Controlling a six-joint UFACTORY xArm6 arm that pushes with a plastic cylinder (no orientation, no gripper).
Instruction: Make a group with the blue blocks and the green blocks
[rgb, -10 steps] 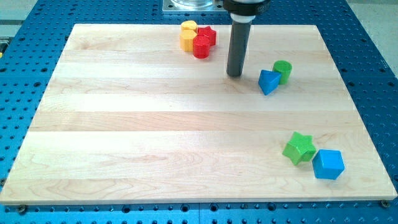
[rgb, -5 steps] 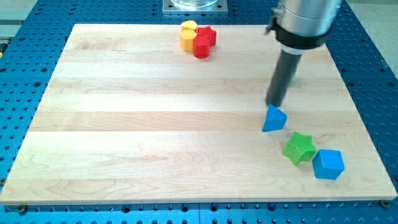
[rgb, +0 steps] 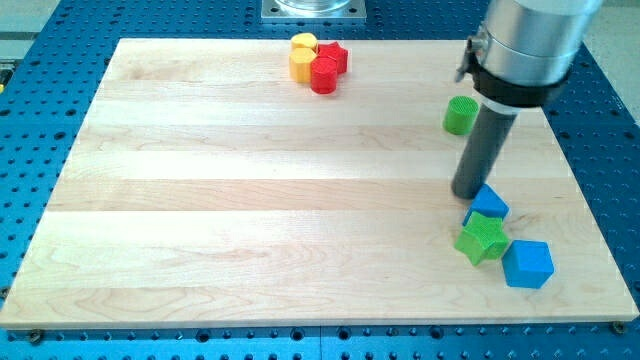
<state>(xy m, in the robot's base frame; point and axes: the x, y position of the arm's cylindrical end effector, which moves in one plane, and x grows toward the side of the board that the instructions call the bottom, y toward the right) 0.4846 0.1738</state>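
The blue triangular block (rgb: 487, 204) lies on the right side of the wooden board (rgb: 250, 200), in the near half, touching the green star block (rgb: 481, 238) just below it. The blue cube (rgb: 527, 264) sits against the star's right, lower side, so these three make a tight cluster near the board's near right corner. The green cylinder (rgb: 459, 115) stands apart from them, farther back on the right side of the board and well separated from the cluster.

My tip (rgb: 467, 193) rests on the board just to the left of the blue triangular block, at its upper left edge, touching it or very nearly so; the exact contact cannot be made out. The dark rod rises from there toward the view's top right into the arm's grey housing. There is no claw on this arm, only the rod, so there is nothing to spread or press together.

At the far edge of the board, near the centre, two yellow blocks (rgb: 301, 58) and two red blocks (rgb: 328, 67) are packed together in a small clump, well away from the tip.
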